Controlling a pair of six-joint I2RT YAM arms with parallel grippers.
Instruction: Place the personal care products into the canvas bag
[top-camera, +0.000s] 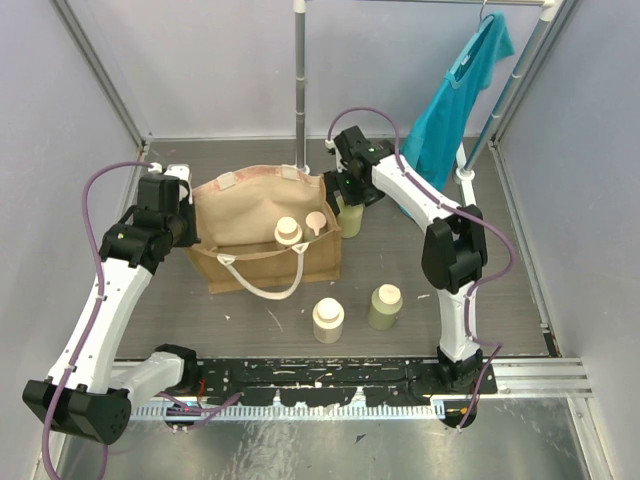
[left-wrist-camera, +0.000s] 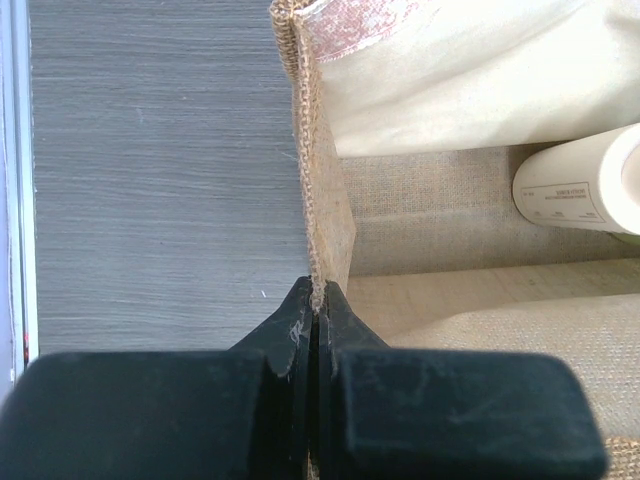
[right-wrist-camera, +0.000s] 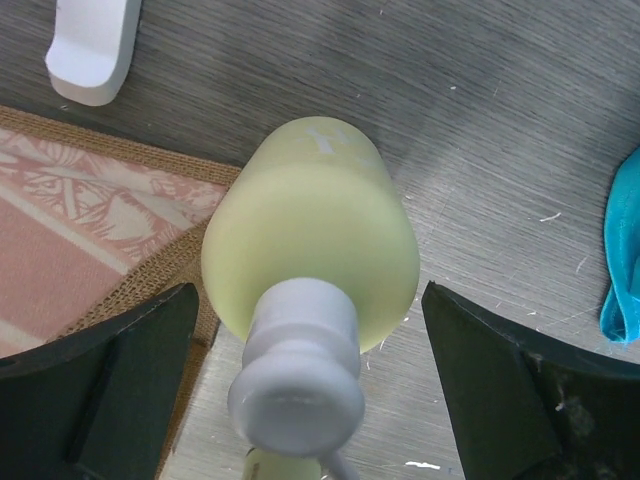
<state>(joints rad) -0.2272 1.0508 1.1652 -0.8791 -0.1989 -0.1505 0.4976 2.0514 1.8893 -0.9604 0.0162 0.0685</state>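
The pale green pump bottle stands upright on the table, close against the canvas bag's right end. My right gripper hangs over it with jaws spread wide on either side, placed to close on it. My left gripper pinches the bag's left edge, I judge to hold the mouth agape. Two bottles sit inside; two capped bottles stand out front.
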